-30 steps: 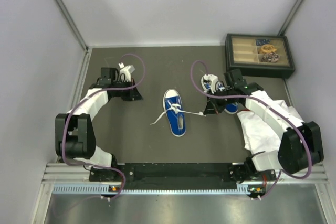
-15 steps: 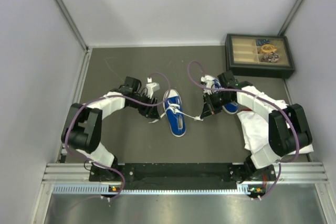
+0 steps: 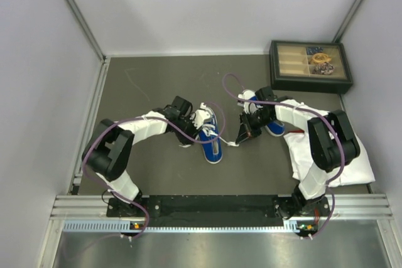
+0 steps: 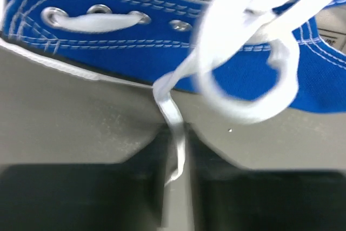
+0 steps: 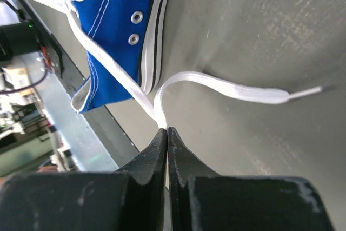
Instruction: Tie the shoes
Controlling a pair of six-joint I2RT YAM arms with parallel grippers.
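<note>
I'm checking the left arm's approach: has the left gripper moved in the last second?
Yes. The left gripper has swung right, away from the table's left rail, and slightly nearer the arm bases, ending at the middle shoe.

Fixed overhead camera looks down from behind the arm bases, taking in the whole table (image 3: 144,86). Both wrist cameras sit low and close, facing the middle sneaker (image 4: 135,52) and its lace (image 5: 216,87) from opposite sides. The overhead view also shows both.
</note>
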